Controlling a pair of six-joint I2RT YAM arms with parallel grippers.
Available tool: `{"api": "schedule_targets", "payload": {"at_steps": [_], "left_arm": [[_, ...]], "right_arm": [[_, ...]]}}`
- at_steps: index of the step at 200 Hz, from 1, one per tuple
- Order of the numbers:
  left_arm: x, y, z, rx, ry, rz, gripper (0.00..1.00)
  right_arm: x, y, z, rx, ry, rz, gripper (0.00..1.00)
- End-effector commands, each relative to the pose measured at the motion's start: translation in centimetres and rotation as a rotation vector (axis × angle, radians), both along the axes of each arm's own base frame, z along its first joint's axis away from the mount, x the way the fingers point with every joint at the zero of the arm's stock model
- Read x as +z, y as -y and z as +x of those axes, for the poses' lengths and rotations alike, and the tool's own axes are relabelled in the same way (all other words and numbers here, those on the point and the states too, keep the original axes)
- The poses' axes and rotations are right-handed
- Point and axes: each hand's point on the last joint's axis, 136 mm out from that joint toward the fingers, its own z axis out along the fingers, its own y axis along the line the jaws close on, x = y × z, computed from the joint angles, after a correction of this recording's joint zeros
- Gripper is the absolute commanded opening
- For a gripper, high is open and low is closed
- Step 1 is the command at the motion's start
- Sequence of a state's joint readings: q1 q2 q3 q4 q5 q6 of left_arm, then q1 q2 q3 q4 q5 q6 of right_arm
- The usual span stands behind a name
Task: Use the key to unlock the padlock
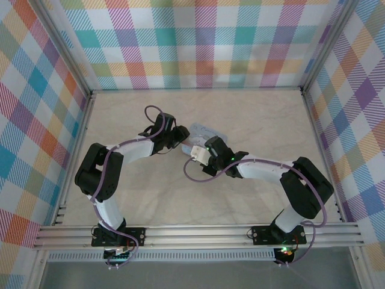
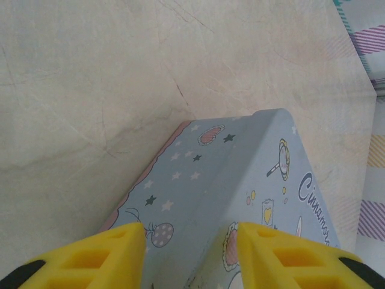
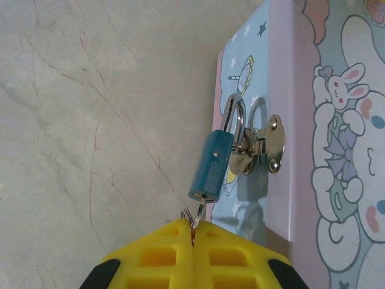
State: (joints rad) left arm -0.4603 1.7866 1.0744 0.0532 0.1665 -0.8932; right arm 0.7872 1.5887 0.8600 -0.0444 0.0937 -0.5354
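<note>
- A small teal-blue padlock [image 3: 212,168] with a silver metal shackle is seen in the right wrist view, hung by that shackle through a shiny silver hasp [image 3: 263,146]
- The hasp is fixed to the pink-edged side of a pastel blue cardboard box [image 3: 337,150] printed with cartoon rabbits and stars, which rests on the beige marbled tabletop [image 3: 90,120]
- The padlock body is tilted, its keyhole end pointed away from the box and towards the camera
- A thin silver key [image 3: 197,218] is seated in that keyhole end, with part of a wire ring seen beside it
- The right end effector [image 3: 194,227] is pressed together on the key, its yellow fingers meeting just beyond the padlock
- From above, the right arm is seen bent inward towards the box [image 1: 201,130] near the tabletop's middle
- The left end effector [image 2: 191,253] is held apart over the box's star-printed face [image 2: 240,198], one yellow finger at each side; contact with it cannot be told
</note>
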Motion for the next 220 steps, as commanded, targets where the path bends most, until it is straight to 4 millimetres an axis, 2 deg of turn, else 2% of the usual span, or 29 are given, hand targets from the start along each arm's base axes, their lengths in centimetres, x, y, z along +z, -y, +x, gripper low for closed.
{"api": "schedule_targets", "payload": {"at_steps": [1, 25, 70, 107, 129, 154, 187, 220], "left_arm": [[0.9, -0.4, -0.5, -0.003, 0.004, -0.021, 0.44], [1.0, 0.0, -0.5, -0.025, 0.0, -0.029, 0.44], [-0.6, 1.8, -1.1, -0.057, -0.036, -0.066, 0.42], [-0.6, 1.5, -1.2, -0.054, -0.037, -0.051, 0.42], [-0.6, 1.1, -1.1, -0.05, -0.033, -0.041, 0.42], [-0.5, 0.2, -0.8, -0.03, -0.023, -0.029, 0.42], [-0.4, -0.5, 0.0, -0.02, -0.01, -0.004, 0.42], [-0.4, -0.3, 0.5, -0.031, -0.003, 0.006, 0.42]], "right_arm": [[1.7, -1.9, 0.3, 0.032, 0.032, 0.084, 0.0], [0.9, -2.2, 0.5, 0.055, 0.024, 0.045, 0.0], [0.0, -4.1, 1.5, 0.089, 0.028, 0.031, 0.0], [0.6, -4.7, 2.8, 0.085, 0.101, 0.046, 0.0], [0.9, -4.5, 3.0, 0.087, 0.14, 0.041, 0.0], [1.2, -3.5, 2.0, 0.093, 0.143, 0.04, 0.0], [0.3, -2.4, 1.5, 0.104, 0.162, -0.011, 0.0], [-0.2, -2.3, 1.7, 0.142, 0.192, -0.062, 0.0]]}}
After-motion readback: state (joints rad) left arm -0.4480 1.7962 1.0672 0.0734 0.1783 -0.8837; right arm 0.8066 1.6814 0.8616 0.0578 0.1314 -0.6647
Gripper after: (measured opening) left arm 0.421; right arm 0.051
